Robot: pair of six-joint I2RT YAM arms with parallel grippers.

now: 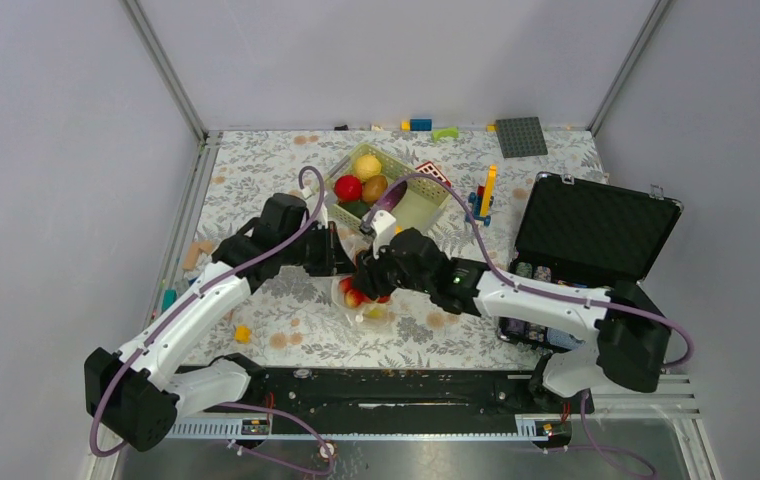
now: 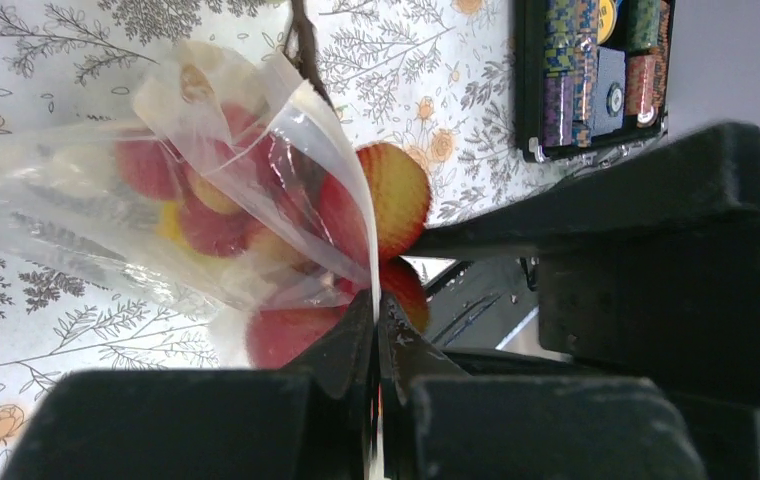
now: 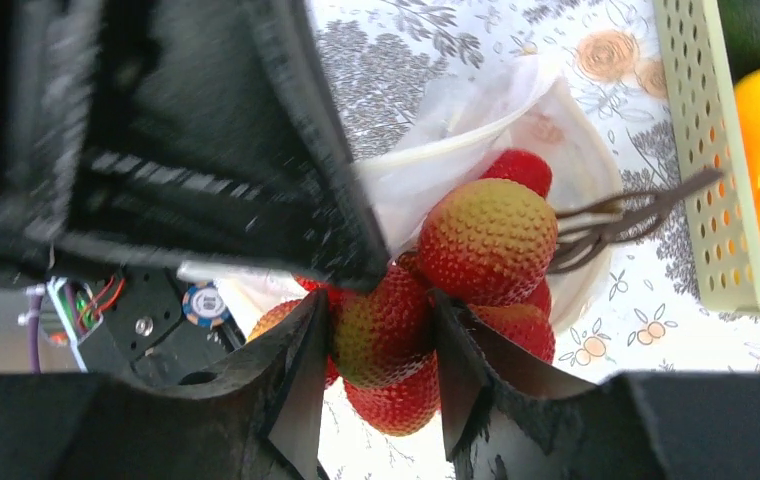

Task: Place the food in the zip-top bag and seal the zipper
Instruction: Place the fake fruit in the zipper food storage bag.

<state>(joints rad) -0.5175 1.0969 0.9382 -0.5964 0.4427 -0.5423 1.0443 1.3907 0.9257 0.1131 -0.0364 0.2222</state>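
This looks like a robot test lab rather than a home. Blank grey panels point(image 1: 56, 150) in metal framing point(image 1: 161, 65) box in a cloth-covered table point(image 1: 256, 180). A left arm point(image 1: 191, 310) and a right arm point(image 1: 541, 295) are bolted to a rail point(image 1: 386, 385) at its near edge, with toy fruit point(image 1: 348, 187) and building blocks point(image 1: 420, 124) as props.

**No legible text on any feed**

I can read nothing here. The poker chips point(image 2: 596, 60) in the black case point(image 1: 596, 235) carry markings too small to make out. The red-and-white card point(image 1: 432, 172) beside the basket point(image 1: 418, 208) is blurred. The zip-top bag point(image 2: 256, 130) shows only pale dots.
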